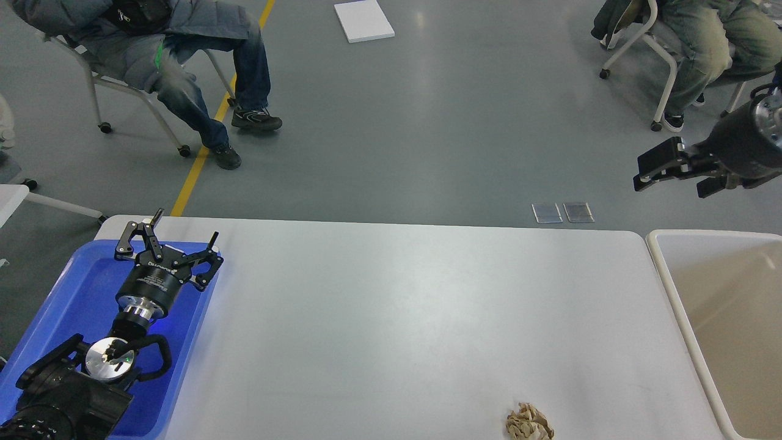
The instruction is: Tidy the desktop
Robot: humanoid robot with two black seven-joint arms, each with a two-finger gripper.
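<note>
The left hand is seen spread wide and empty over the far end of a blue tray. The right hand is also held apart, empty, above the floor beyond a beige bin. Between both hands the table is stretched; a crumpled paper ball is found at its near edge, well apart from either hand.

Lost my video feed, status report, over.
Left gripper open over blue tray. Right gripper open, raised beyond bin. Desktop: one crumpled paper wad left. Nothing blocking.
</note>
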